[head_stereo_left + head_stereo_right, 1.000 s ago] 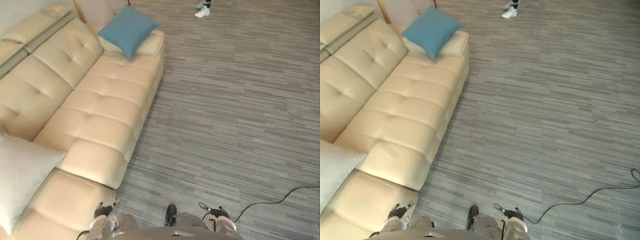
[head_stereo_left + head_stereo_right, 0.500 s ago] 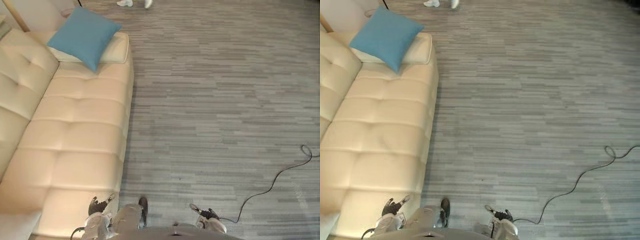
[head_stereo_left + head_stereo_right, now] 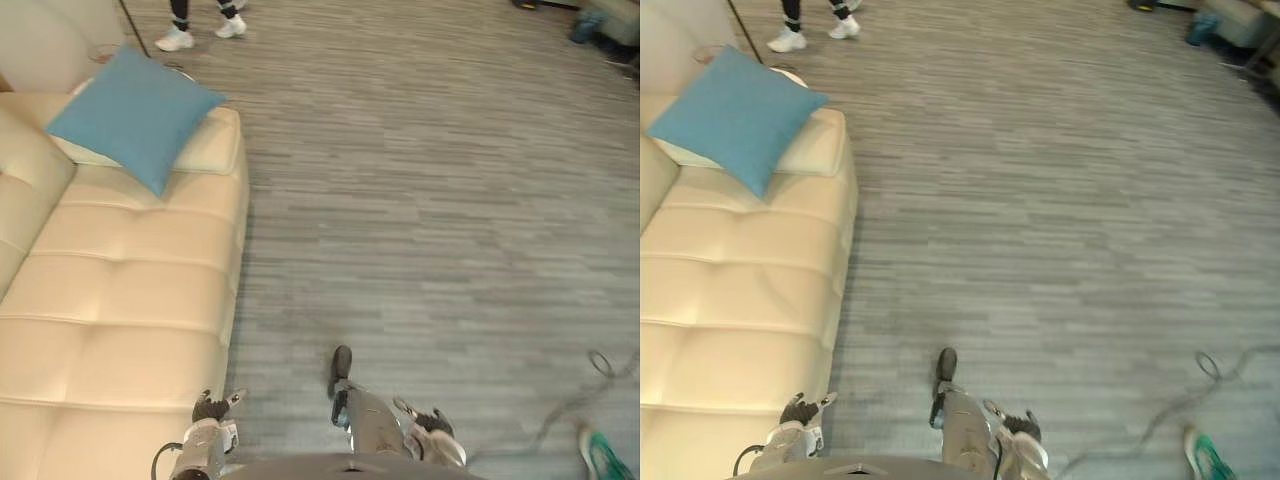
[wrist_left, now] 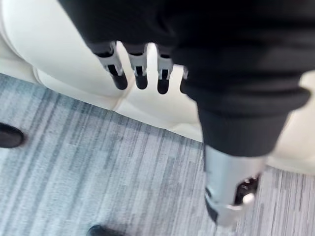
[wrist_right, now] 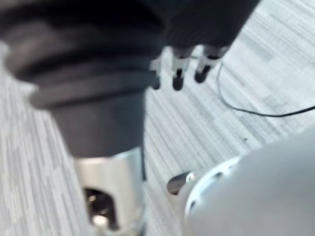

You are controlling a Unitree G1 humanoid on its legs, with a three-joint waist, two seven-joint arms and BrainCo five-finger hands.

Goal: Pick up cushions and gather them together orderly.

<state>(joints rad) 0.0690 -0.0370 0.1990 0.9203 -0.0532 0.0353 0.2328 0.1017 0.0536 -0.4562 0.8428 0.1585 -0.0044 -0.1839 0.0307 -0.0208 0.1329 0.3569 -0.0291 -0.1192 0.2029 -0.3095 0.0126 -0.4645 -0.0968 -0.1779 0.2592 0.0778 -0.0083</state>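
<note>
Blue cloth is covering the one cushion point(image 3: 130, 118) in sight. It is lying at the far end of a cream leather sofa point(image 3: 120, 300), turned like a diamond with one corner pointing down onto the seat. Its far side is leaning on the sofa's low padded armrest point(image 3: 212, 148), and part of it is resting against the backrest. Neither hand is touching it; it is sitting well away from both.

The sofa's tufted seat is running along the robot's left side, and its front edge is meeting a grey striped carpet point(image 3: 430, 220).

The left hand point(image 3: 212, 410) is hanging low beside the near front edge of the sofa. In its wrist view its fingers point(image 4: 141, 73) are pointing down, straight and relaxed, over the cream seat edge and the carpet, and they are grasping nothing. The right hand point(image 3: 432, 422) is hanging over bare carpet on the robot's right. Its fingers point(image 5: 178, 73) are likewise hanging loose and straight, and they are carrying nothing.

A person in dark trousers and white shoes point(image 3: 200, 30) is standing on the carpet just beyond the armrest. A small teal thing point(image 3: 600, 455) is lying on the carpet near the right hand; what it is cannot be told.
</note>
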